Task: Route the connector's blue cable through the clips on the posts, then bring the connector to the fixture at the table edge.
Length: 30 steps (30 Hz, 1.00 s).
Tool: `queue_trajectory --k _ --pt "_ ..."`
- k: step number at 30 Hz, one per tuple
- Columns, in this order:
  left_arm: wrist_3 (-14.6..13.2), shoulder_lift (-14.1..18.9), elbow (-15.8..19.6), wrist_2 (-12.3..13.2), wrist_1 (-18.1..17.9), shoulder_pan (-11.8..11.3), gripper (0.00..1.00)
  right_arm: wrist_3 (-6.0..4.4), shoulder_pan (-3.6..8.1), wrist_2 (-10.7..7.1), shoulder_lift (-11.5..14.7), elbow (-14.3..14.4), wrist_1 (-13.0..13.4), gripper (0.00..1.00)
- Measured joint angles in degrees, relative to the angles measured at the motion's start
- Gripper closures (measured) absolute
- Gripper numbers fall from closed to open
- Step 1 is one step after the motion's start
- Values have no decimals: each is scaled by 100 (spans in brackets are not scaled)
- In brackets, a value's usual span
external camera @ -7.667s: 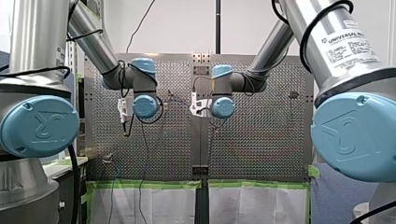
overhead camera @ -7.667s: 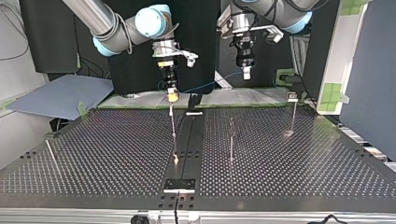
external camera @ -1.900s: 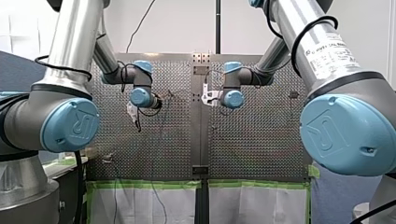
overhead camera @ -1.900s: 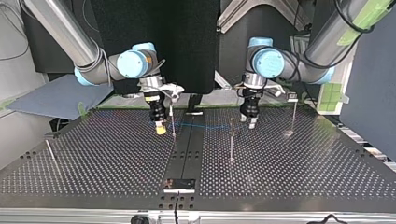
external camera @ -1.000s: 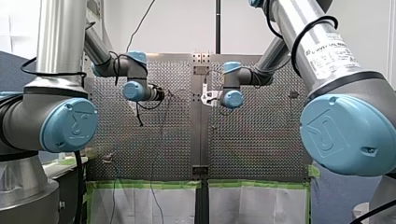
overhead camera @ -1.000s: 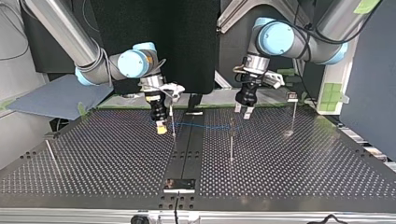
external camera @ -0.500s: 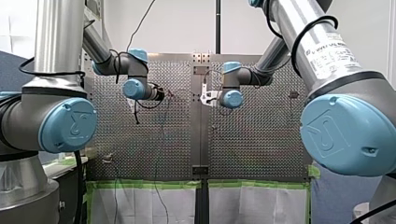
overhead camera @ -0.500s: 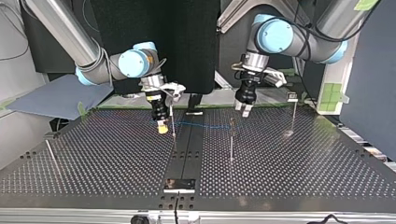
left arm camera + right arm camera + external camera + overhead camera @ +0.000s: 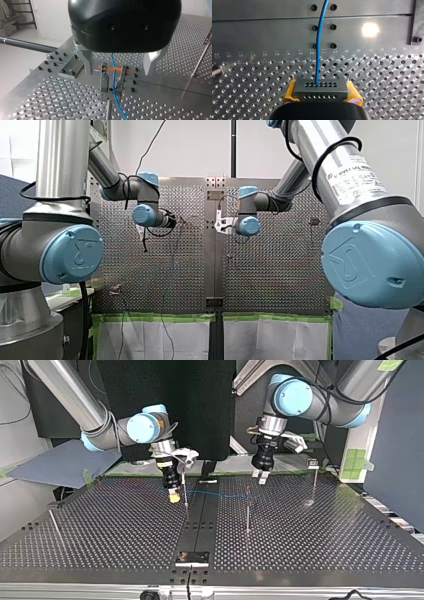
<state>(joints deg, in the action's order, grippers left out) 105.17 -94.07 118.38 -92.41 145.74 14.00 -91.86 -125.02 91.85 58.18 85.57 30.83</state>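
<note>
Right pincer (image 9: pixel 321 96) yellow pads clamped on grey connector (image 9: pixel 321 87) just above perforated tabletop (image 9: pixel 387 75), its blue cable (image 9: pixel 319 37) passing between prongs of post clip (image 9: pixel 103 80), left pincer (image 9: pixel 118 63) above it, fingers wide apart, empty.

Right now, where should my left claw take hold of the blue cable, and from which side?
Probably the bare stretch of blue cable just beside the clip, coming straight down from above. The open left claw hangs over it, and the cable runs across the gap between its fingers, so closing would pinch it.
</note>
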Motion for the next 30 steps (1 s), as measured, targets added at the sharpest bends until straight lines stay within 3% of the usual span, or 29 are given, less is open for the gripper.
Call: queue_trajectory --k 10,18,23,30 --pt "-318 -4 -146 -131 127 164 2 5 25 0 -2 1 -99 100" --pt "-401 -84 -546 -535 349 560 2 13 41 0 3 1 -158 100" --pt "-489 -315 -814 -804 563 829 2 24 40 0 0 0 -168 100" --pt "-516 -658 -1142 -1169 574 1195 2 35 43 0 1 0 -164 100"
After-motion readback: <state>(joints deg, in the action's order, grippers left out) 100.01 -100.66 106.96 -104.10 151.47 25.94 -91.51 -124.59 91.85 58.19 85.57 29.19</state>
